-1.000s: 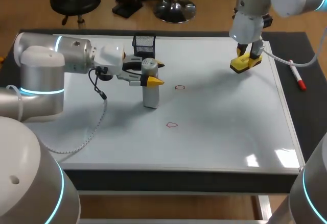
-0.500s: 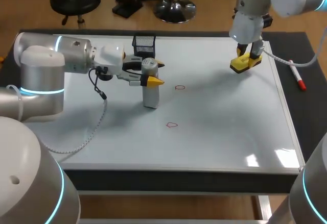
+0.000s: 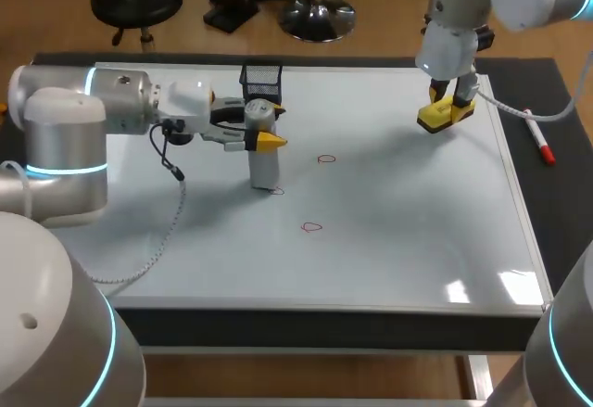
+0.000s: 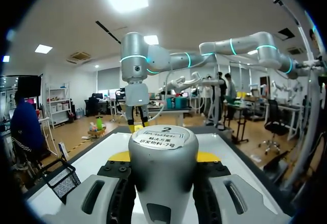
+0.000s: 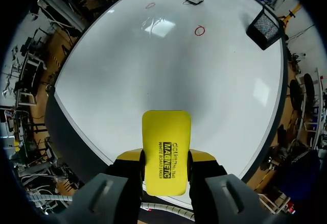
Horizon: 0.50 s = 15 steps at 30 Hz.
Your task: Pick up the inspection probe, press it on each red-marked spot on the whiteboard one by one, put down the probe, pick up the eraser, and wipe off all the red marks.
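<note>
Left arm has shifted left with the probe [image 3: 262, 164]; a red mark [image 3: 276, 190] now shows beside its base. Left gripper [image 3: 271, 126] clamps the upright probe on the whiteboard [image 3: 398, 231]. Right gripper [image 3: 447, 108] clamps the eraser [image 3: 434, 120] between its fingers.

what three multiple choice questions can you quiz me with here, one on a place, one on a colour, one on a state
1. Where does the red pen lie?
A. on the dark table, beside the whiteboard
B. on the whiteboard's middle
C. between the left pincer's fingers

2. What colour is the eraser in the right pincer?
A. white
B. yellow
C. blue

3. What state is the left pincer in?
A. open, holding nothing
B. shut on the eraser
C. shut on the upright probe

Answers: A, the head view shows the pen off the board's edge; B, both views show a yellow block; C, its fingers clamp the grey probe from two sides.
</note>
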Motion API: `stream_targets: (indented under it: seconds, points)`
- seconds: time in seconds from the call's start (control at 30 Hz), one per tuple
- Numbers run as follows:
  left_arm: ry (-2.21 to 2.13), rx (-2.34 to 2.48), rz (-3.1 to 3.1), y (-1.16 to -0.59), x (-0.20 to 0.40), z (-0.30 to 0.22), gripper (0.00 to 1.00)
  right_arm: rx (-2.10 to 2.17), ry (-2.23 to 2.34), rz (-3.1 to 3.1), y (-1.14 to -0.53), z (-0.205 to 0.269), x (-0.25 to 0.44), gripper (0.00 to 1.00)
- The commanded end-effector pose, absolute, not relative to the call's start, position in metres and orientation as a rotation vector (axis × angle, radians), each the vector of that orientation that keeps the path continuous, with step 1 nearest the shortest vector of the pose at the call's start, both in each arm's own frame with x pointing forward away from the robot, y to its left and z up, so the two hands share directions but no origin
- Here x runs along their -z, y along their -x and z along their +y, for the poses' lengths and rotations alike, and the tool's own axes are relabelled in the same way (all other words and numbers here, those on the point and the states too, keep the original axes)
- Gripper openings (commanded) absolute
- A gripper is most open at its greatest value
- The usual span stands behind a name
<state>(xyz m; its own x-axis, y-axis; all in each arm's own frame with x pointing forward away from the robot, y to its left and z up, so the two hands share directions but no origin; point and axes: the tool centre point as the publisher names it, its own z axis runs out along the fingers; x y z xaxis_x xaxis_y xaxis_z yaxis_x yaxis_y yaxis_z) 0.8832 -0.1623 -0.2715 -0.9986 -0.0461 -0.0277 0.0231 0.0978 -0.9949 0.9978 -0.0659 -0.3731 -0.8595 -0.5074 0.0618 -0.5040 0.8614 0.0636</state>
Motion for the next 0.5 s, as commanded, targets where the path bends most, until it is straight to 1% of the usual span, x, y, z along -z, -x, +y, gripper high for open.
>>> stream_targets:
  seconds: [0.03, 0.27, 0.5]
  points:
    - [0.101, 2.029, 2.256, -0.874, 0.261, -0.145, 0.00, 0.066, -0.806, -2.955, -0.998, -0.067, 0.372, 0.00]
    - [0.290, 1.934, 2.187, -0.874, 0.251, -0.113, 0.00, 0.066, -0.806, -2.955, -0.998, -0.067, 0.372, 0.00]
    - [0.405, 1.838, 2.118, -0.862, 0.245, -0.089, 0.00, 0.066, -0.806, -2.955, -0.998, -0.067, 0.372, 0.00]
